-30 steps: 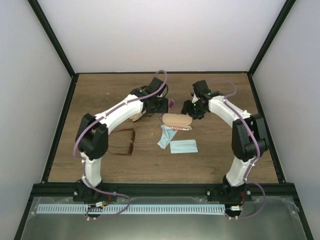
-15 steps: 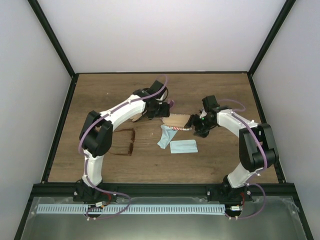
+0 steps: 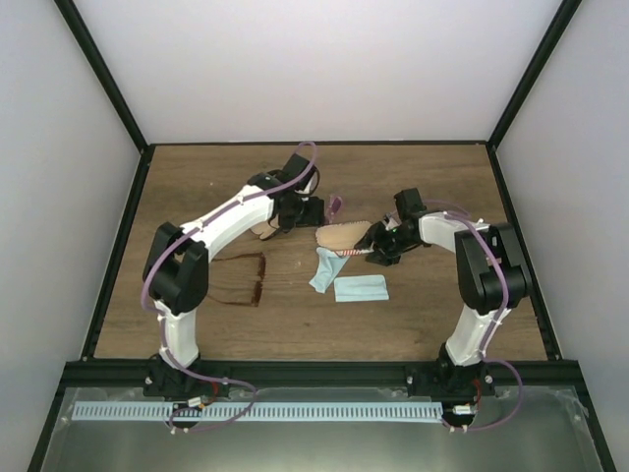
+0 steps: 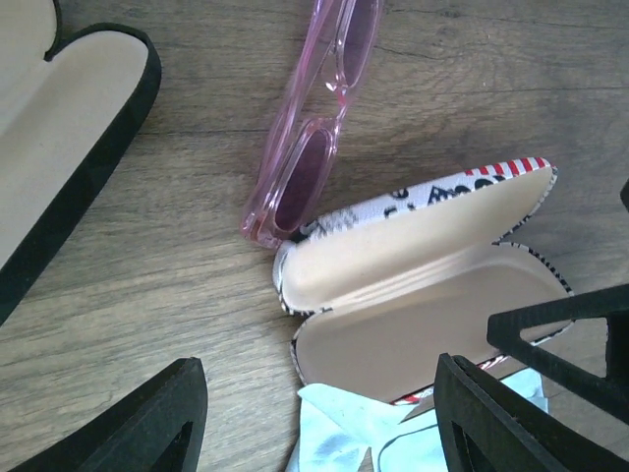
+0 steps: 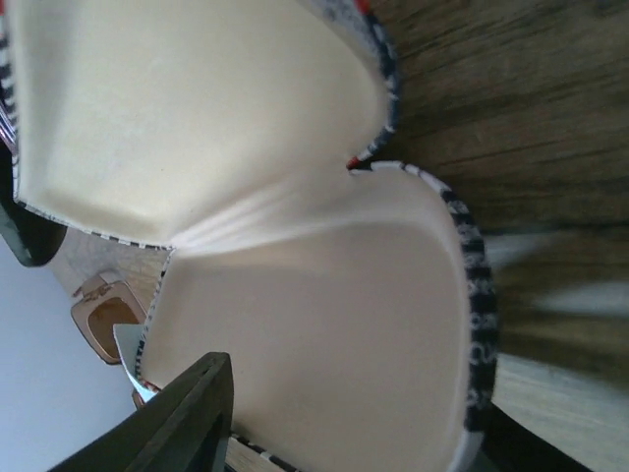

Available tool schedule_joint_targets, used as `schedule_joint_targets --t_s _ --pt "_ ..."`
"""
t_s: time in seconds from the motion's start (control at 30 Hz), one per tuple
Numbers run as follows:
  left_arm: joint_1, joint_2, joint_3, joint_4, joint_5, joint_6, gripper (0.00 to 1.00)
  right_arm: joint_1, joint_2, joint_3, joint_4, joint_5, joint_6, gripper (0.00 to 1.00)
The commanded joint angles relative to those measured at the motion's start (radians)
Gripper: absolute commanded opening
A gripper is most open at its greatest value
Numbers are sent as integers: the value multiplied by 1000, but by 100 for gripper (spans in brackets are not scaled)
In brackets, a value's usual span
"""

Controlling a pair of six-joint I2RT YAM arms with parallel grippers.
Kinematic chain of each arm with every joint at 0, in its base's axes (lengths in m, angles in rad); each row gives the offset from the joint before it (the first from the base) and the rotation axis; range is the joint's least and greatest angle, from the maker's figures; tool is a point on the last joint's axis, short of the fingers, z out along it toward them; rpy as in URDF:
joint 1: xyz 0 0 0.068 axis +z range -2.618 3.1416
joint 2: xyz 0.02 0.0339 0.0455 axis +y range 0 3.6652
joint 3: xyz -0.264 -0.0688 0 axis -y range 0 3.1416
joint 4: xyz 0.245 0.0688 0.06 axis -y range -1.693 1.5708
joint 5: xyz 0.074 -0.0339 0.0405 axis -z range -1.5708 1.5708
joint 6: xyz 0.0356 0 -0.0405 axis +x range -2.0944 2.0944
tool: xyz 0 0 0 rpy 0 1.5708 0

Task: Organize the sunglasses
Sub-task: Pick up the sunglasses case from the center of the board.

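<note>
The sunglasses (image 3: 242,280), dark reddish-brown with amber lenses, lie flat on the table at the left, away from both grippers. The red-and-white striped case (image 3: 344,236) lies open in the middle, and its cream lining (image 4: 423,295) shows. My left gripper (image 3: 307,211) hovers open just left of and behind the case, and its fingers (image 4: 147,423) hold nothing. My right gripper (image 3: 381,248) is at the case's right end. The lower shell (image 5: 324,344) fills the span between its two fingers, which grip it.
Pink sunglasses (image 4: 314,147) lie just behind the open case. A black case with tan lining (image 4: 69,128) lies open under the left arm. Two light blue cloths (image 3: 324,267) (image 3: 361,288) lie in front of the striped case.
The striped case stayed open. My left gripper widened and drew back from it. My right gripper came down and forward to the case's right end.
</note>
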Motion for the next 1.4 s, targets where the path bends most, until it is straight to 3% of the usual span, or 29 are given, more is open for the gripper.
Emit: schedule_joint_targets --t_s 0.0,0.27,0.6,0.73,0.9,1.07,1.37 --pt "5 -37 -6 -10 -20 23 66 -19 24 -5 77 -65 39 44" --pt "5 -55 -23 17 8 41 66 -41 -31 -22 133 -66 106 2" --pt "-3 -238 -217 198 128 82 67 -133 -110 -13 181 -143 195 1" --pt "-64 -286 -274 211 194 155 67 -212 -171 -12 165 -127 216 1" --pt "-142 -190 -293 211 192 150 56 -334 -260 -12 157 -92 246 1" --pt "-159 -63 -201 217 242 153 25 -423 -310 25 100 -85 206 1" --pt "-167 183 -58 175 217 206 23 -435 -338 6 63 -105 157 1"
